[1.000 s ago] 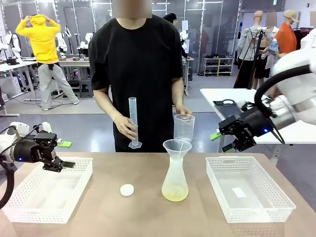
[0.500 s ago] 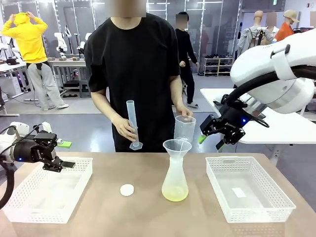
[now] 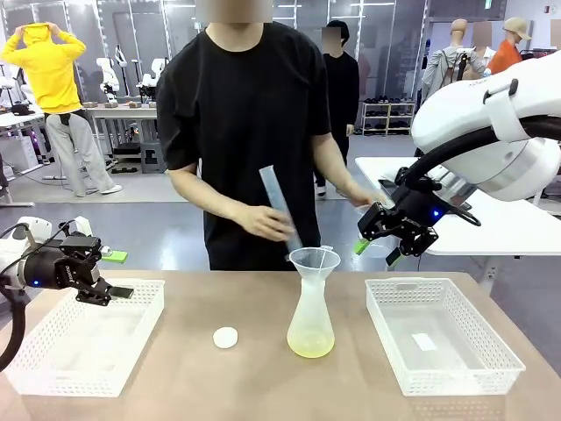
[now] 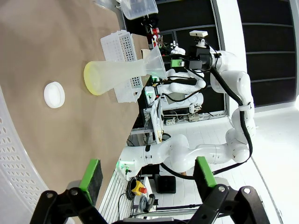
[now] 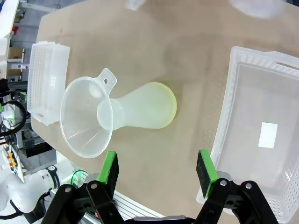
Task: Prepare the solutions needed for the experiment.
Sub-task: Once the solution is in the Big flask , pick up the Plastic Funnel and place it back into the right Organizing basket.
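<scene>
The pale yellow, clear solutions (image 3: 310,346) lie in a translucent plastic conical flask (image 3: 310,307), upright at centre frame on the counter (image 3: 219,386), below-left of the nearer right pincer (image 3: 377,251), spread and empty. The left pincer (image 3: 109,295), also spread, hangs far left.

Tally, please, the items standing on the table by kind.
White baskets: 2
Flask holding pale yellow liquid: 1
Funnel: 1
White cap: 1
Total: 5
</scene>
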